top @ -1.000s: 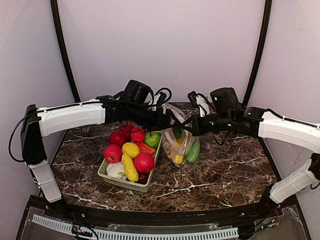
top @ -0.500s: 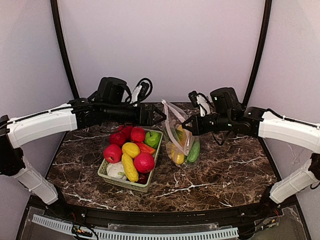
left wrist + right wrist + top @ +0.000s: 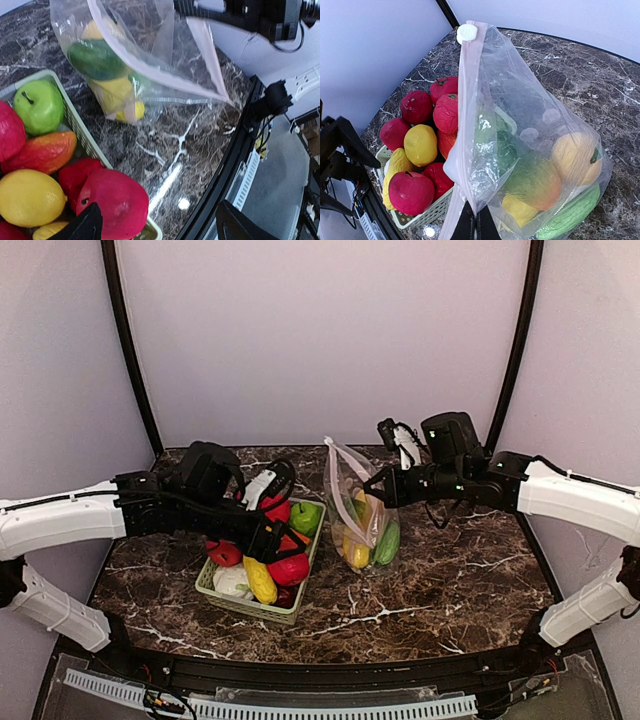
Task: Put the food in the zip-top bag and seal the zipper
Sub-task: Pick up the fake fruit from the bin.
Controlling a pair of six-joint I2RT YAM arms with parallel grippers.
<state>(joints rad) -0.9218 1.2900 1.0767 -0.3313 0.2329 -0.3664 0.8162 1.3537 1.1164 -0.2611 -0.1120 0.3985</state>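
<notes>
Holding the bag (image 3: 520, 100) open
The right gripper (image 3: 474, 222) pinches its pink edge, lifting the mouth; the left gripper (image 3: 160, 227), spread, hovers above the fruit (image 3: 115, 205).

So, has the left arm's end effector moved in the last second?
Yes. The left end effector drew back from the bag, leftward and toward the near edge, and now hangs open over the fruit in the green basket, which stayed put.
</notes>
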